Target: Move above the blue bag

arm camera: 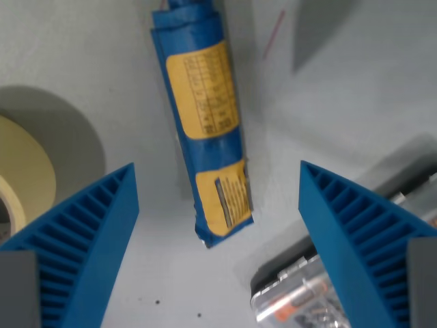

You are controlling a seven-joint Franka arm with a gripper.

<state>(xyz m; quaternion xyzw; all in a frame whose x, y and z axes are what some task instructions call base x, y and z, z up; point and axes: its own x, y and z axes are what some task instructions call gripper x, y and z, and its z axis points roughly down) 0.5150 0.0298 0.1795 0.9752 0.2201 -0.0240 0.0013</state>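
One tape roll (24, 171) is lying flat at the wrist view's left, then one blue bag (205, 123) is stretching from the top edge down to the middle, and one clear packet (293, 294) is sitting at the lower right. The gripper (218, 198) is standing wide and empty, its two fingers (82, 232) framing the bag's lower end, probably because it is lining up above it.
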